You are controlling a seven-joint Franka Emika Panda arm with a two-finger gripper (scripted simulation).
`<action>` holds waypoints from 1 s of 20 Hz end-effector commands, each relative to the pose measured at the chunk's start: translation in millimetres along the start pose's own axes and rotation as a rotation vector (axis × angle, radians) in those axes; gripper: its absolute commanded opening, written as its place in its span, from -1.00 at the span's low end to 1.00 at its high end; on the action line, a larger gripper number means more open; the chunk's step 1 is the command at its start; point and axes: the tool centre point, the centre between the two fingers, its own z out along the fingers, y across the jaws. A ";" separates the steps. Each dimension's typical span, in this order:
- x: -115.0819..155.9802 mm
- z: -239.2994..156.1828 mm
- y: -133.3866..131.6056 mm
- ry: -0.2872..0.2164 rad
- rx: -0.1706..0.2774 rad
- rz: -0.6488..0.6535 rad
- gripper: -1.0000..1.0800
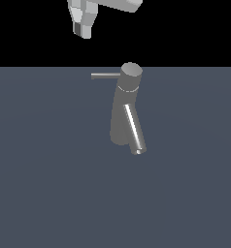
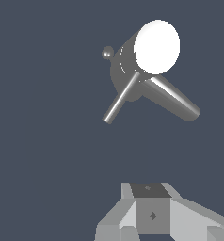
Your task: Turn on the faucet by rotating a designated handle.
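The faucet (image 1: 122,114) is a grey leaning column with a flat round cap, standing on the dark floor. Its handle (image 1: 105,75), a thin straight rod, sticks out from the cap section toward the exterior view's left. The shiny slanted spout tube (image 1: 135,130) runs down the front. My gripper (image 1: 82,29) hangs well above the handle's free end, touching nothing. From the wrist I look down on the faucet (image 2: 125,63), with the thin handle (image 2: 121,99) and thicker spout (image 2: 172,101) splayed apart. My gripper (image 2: 172,233) is shut and holds nothing.
A flat blue-grey floor (image 1: 49,184) surrounds the faucet, with black background behind it. Part of my arm (image 1: 120,4) crosses the top of the exterior view. A small grey knob (image 2: 107,52) shows beside the faucet body in the wrist view.
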 end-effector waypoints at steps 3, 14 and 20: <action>10.3 17.0 -10.3 0.034 0.040 0.098 -1.00; 43.2 55.8 -34.8 0.117 0.137 0.337 -1.00; 62.3 72.0 -45.1 0.156 0.184 0.449 -1.00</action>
